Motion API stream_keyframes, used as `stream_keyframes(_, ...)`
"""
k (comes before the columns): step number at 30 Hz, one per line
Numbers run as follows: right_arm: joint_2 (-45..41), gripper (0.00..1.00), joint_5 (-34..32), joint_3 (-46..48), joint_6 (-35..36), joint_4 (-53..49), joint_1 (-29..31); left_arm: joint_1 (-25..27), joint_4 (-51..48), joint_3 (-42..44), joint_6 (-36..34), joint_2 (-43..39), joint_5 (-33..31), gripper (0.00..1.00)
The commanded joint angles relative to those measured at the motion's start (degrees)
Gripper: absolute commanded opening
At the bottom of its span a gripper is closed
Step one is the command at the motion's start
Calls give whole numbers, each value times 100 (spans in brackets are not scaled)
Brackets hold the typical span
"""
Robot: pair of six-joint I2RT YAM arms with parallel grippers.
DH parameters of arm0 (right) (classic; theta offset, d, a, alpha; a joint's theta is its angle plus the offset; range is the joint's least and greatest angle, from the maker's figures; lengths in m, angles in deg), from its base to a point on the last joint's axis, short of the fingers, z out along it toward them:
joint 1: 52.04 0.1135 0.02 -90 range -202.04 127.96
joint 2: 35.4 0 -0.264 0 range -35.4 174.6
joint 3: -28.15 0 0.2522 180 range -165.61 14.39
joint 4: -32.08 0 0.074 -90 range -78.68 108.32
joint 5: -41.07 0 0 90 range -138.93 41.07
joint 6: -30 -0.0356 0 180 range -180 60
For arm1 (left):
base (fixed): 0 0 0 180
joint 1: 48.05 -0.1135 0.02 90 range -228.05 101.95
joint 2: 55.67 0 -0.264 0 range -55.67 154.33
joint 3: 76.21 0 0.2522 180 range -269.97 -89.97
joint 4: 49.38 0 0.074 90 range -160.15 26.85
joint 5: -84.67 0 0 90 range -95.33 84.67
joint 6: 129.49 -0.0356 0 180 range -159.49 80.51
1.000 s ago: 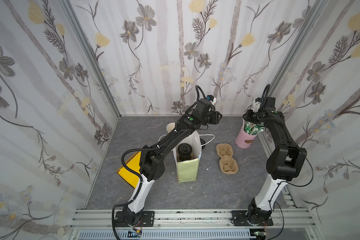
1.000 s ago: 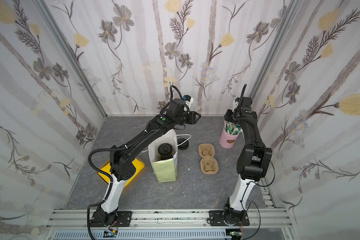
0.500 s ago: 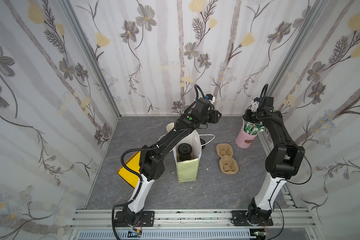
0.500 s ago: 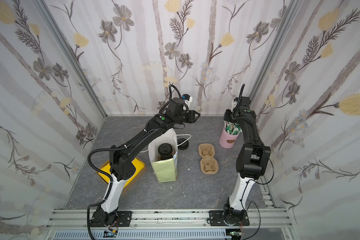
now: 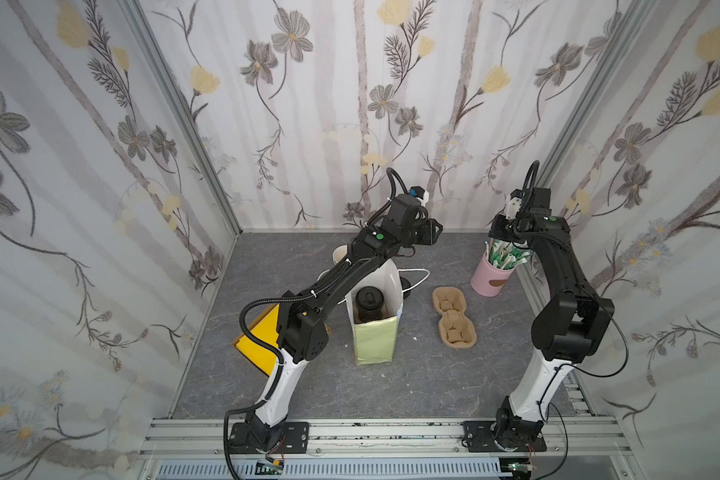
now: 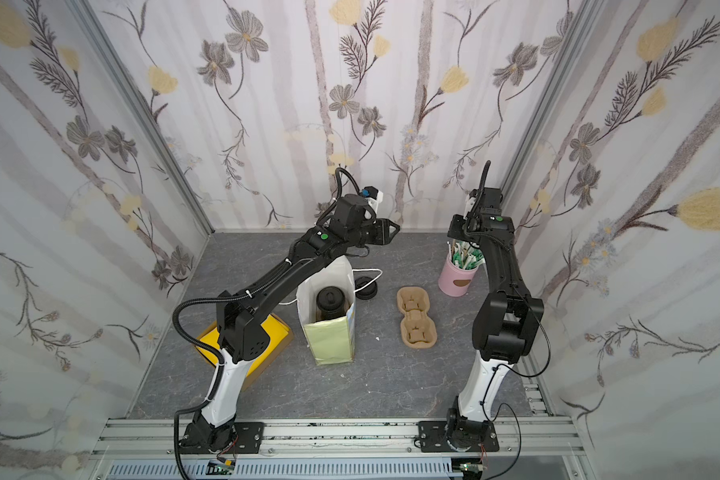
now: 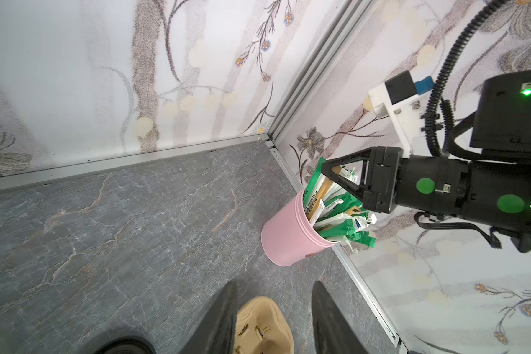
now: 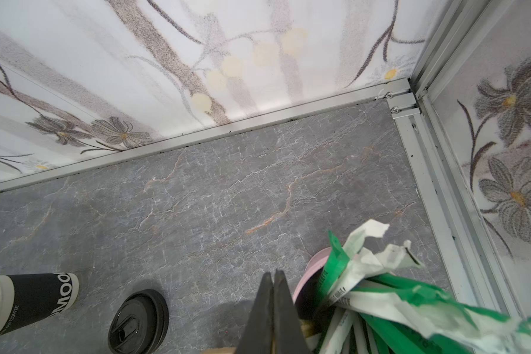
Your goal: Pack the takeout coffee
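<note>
Right wrist view shows the right gripper (image 8: 273,277) clenched tight, its tips right at the rim of the pink cup (image 8: 306,272) among the green and white packets (image 8: 380,294). I cannot tell whether a packet is pinched between the jaws. The left wrist view, where the tips meet the top of a green packet, does not settle it either. In both top views the coffee (image 5: 368,309) stands upright inside the bag (image 5: 375,343) with its lid (image 5: 368,296) on, near the middle of the desk (image 5: 433,386), so the main part of the packing looks done. The left gripper (image 7: 275,286) hangs released above the desk behind the bag, holding nothing. The bag is open at the top, with its handles loose. What seems left is an extra from the pink cup, which would have to be lifted out, carried across and dropped into the bag beside the coffee. The carrier (image 5: 454,318) lies empty between bag and pink cup, and the spare lid (image 8: 138,318) and the stack of cups (image 8: 28,300) sit on the desk behind the bag, outside it
</note>
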Motion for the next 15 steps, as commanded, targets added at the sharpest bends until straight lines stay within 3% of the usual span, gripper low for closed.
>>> stream_keyframes(1, -149, 0, -233, -46, 113, -6, 2, -3, 155, -3, 176, -66, -89, 42)
stream_keyframes(15, -675, 0, -366, -96, -203, -26, 2, -51, 150, -53, 547, -294, -327, 42)
